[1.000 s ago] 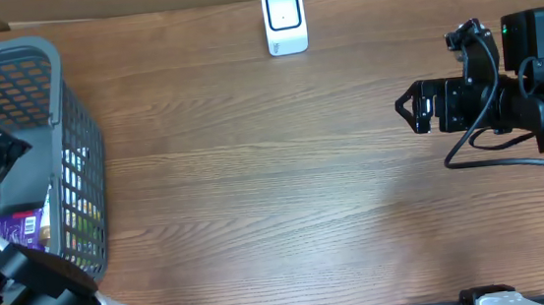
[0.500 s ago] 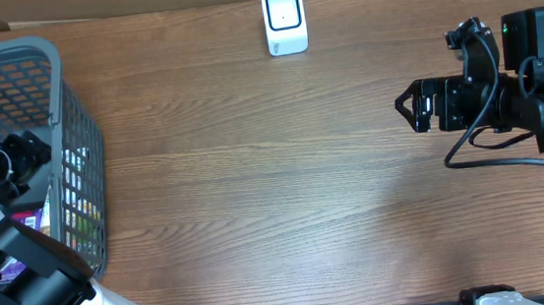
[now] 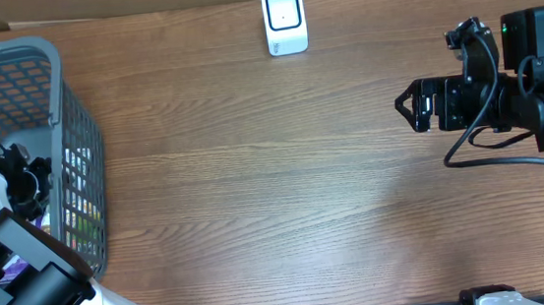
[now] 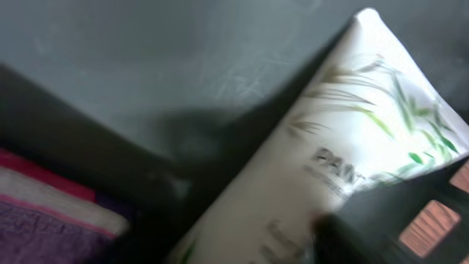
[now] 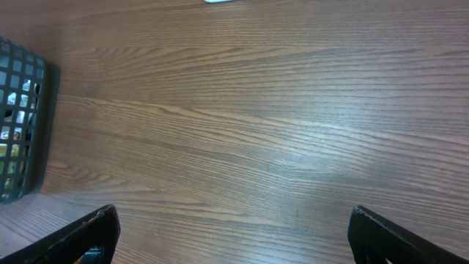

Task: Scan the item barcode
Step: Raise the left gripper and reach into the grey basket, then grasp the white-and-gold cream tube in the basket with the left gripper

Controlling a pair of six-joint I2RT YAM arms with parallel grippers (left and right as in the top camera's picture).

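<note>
Left tool is down inside the grey basket at the left end of the bench. Its jaws are half open, though I cannot tell whether they are moving: from overhead the arm hides them, and its own camera shows a dark blur at the lower right that may be a finger. Close under that camera lies the likely item, a white pouch with green leaf print and lettering that begins "PANT", slanting across the basket floor. It is not clear whether the tool touches it. A purple packet lies on the same floor, apart from the pouch.

Further out, the scanner stands at the far edge of the bench, well apart from the basket. The right tool hovers over the right side, jaws wide and holding nothing.

As I judge the risks, the pouch looks smooth and soft, so a pinch near its edge could slip or fold it, and it could drop on the way up. Tool or pouch could also catch on the basket wall during the lift. No barcode is in view, so the pouch may reach the scanner with the wrong face towards it.
</note>
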